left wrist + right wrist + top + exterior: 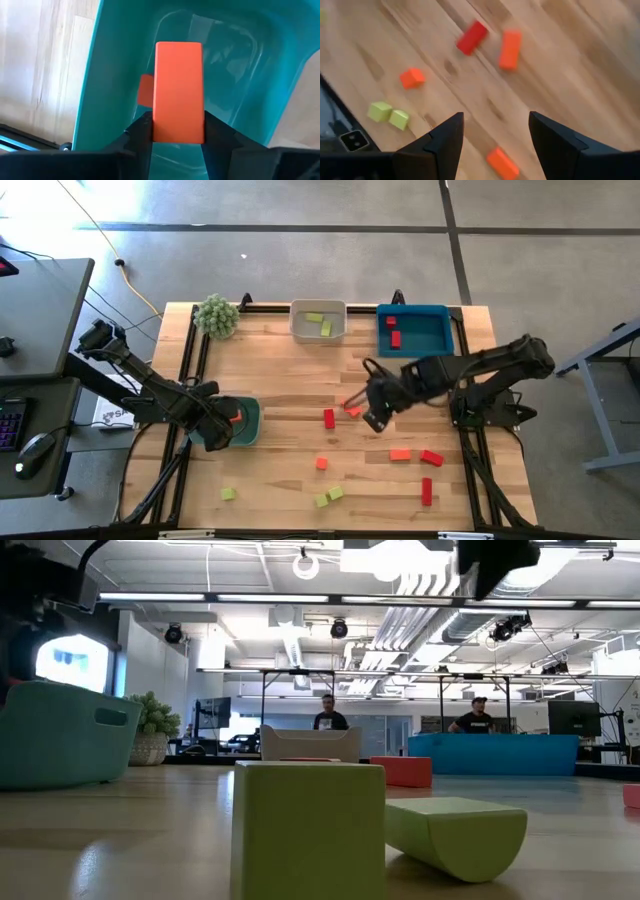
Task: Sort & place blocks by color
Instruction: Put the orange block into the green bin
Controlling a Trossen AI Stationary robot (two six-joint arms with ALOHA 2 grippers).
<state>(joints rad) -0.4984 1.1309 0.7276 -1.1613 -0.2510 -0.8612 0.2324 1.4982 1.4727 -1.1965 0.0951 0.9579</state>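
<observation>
My left gripper [230, 422] hangs over the teal bin [250, 412] at the table's left, shut on an orange block [178, 95]. A second orange block [145, 91] lies on the bin's floor. My right gripper [374, 414] is open above the table's middle, and a small orange block [501, 163] lies flat on the wood below the gap between its fingers. Loose blocks lie flat nearer the near edge: a red one [472, 36], an orange one [510, 48], an orange cube [412, 78] and two yellow-green ones [389, 115]. My left gripper pinches the orange block between its two fingers [142, 131], one on each long side, near the block's end closest to the wrist [177, 134]. The block is lifted clear above the bin's inside and sticks out beyond the fingertips.
A white tray [318, 321] with yellow-green blocks and a blue tray [413, 329] with red blocks stand at the far edge, beside a fuzzy green plant [217, 315]. More blocks: red [329, 418], red [427, 491], yellow-green [228, 493]. People stand in the room beyond the table.
</observation>
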